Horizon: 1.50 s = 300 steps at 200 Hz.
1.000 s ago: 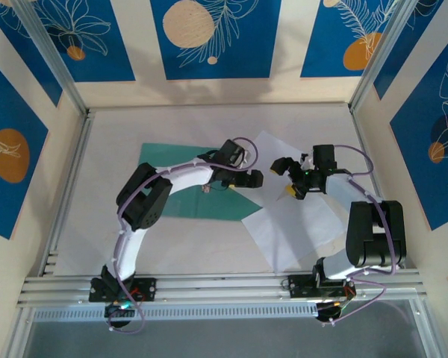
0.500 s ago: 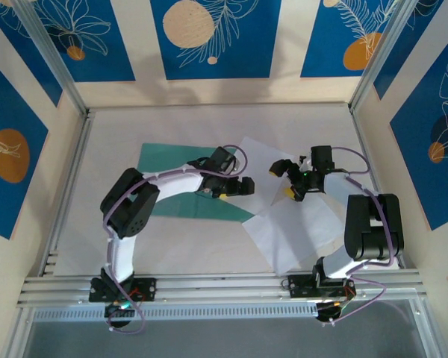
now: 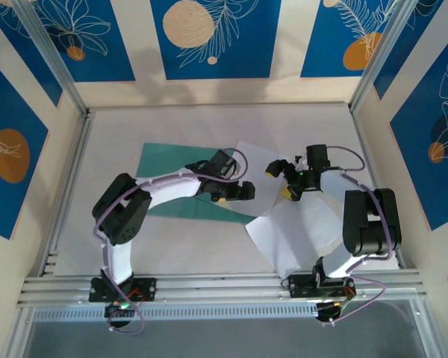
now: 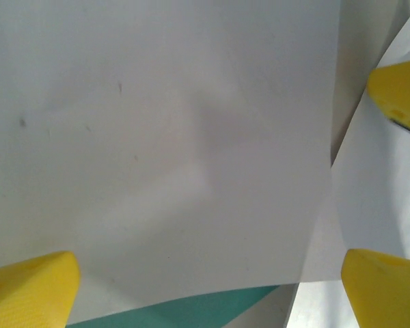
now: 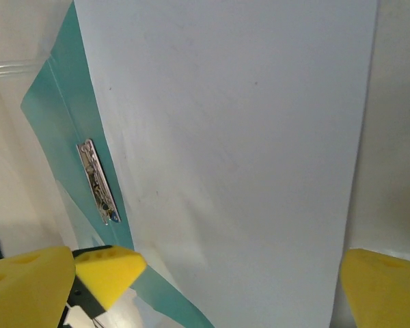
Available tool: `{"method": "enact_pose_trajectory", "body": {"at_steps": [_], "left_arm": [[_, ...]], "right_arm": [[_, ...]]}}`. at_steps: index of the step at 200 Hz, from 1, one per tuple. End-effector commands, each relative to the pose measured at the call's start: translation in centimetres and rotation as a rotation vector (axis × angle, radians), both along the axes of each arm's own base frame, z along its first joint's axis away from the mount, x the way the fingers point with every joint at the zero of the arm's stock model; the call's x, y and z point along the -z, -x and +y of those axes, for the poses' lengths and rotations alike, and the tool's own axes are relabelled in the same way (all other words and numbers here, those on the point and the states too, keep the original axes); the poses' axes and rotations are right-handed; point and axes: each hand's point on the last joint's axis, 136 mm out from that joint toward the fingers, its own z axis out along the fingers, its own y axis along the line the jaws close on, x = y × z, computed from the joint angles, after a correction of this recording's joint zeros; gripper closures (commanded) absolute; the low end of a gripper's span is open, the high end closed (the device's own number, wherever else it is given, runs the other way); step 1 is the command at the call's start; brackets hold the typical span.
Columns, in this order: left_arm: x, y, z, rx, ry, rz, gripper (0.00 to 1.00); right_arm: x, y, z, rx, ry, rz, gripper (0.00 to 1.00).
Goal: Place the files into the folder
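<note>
On the table [image 3: 134, 246] the teal folder [image 3: 168, 168] lies open, left of centre. The upper white sheet [image 3: 255, 160] has slid leftward this past second and now overlaps the folder's right leaf. The second sheet [image 3: 299, 231] lies toward the right arm's base, mostly off the folder. The left gripper [image 3: 237, 192] has drawn back with jaws spread wide, holding nothing. The right gripper [image 3: 280, 180] has barely moved, equally wide and empty. The metal clip [image 5: 98, 181] sits uncovered beside the sheet, so one file is only partway in.
</note>
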Motion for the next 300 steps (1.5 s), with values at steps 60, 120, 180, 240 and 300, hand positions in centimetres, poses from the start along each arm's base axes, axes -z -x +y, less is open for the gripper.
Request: {"method": "enact_pose_trajectory", "body": {"at_steps": [60, 120, 180, 240, 300], "left_arm": [[-2.9, -6.9, 0.8, 0.038, -0.120, -0.191, 0.01], [-1.2, -10.7, 0.9, 0.040, -0.130, -0.208, 0.01], [0.5, -13.4, 1.1, 0.040, -0.152, -0.209, 0.09], [1.9, -13.8, 2.0, 0.035, -0.173, -0.174, 0.16], [3.0, -13.1, 2.8, 0.049, -0.201, -0.127, 0.14]], "right_arm": [[0.1, -0.2, 0.9, -0.038, -0.002, 0.033, 0.00], [0.5, -0.5, 0.6, -0.031, 0.008, 0.035, 0.00], [1.2, -1.4, 0.7, -0.029, 0.005, 0.045, 0.02], [2.0, -1.9, 1.5, -0.044, 0.003, 0.063, 0.02], [2.4, -2.1, 1.9, -0.052, 0.008, 0.074, 0.03]]}}
